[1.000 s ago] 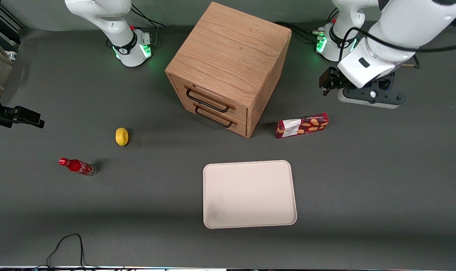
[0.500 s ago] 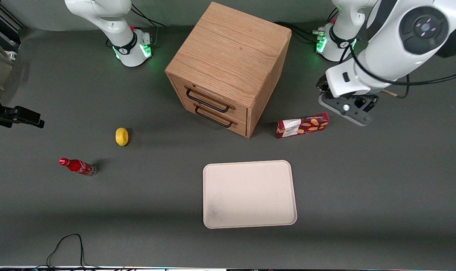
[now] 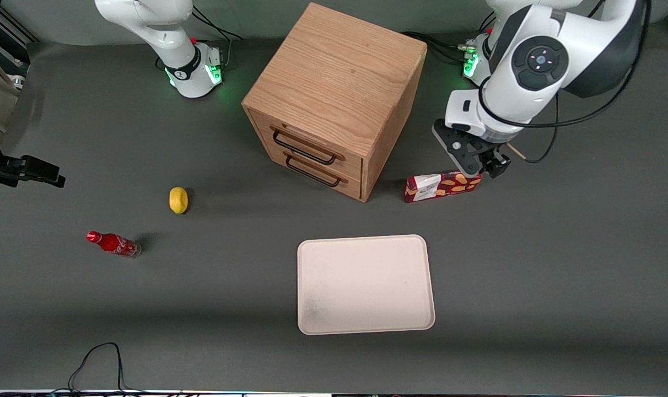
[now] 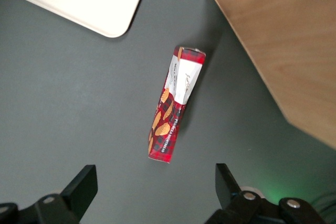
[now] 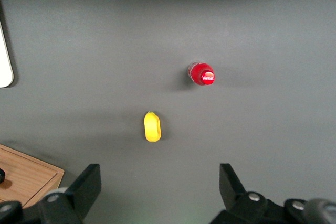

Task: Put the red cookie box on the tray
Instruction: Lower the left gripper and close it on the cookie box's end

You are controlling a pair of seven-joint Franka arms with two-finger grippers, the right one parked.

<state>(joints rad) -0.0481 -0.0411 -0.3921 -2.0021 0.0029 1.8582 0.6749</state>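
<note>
One carton matters here, so we sweep the front view from its left edge: a small red soda bottle (image 3: 113, 243) standing on the grey worktop (image 3: 532, 275), a yellow lemon-like object (image 3: 178, 199) a bit farther from the camera, then the wooden drawer cabinet (image 3: 334, 99) mid-worktop, with the cream tray (image 3: 365, 284) nearer to the camera than the cabinet and carrying nothing. Next comes the red cookie box (image 3: 443, 187), lying flat on the worktop beside the cabinet, white panel end toward the cabinet, apart from the tray and farther from the camera than it. Last, the gripper (image 3: 480, 165) hangs well above the box's cookie-print end; in the wrist view its fingers (image 4: 81, 184) stand wide apart, holding nothing, the box (image 4: 176, 103) lying between and ahead of them, not yet touched. We judge the box light, a thin cardboard carton, stiff along its length but crushable under a hard squeeze, and probably slick on its printed faces. Best hold: across the narrow width near mid-length, so it does not tip, with gentle closing force. The gripper looks offset toward one end, so we would recentre first.
</note>
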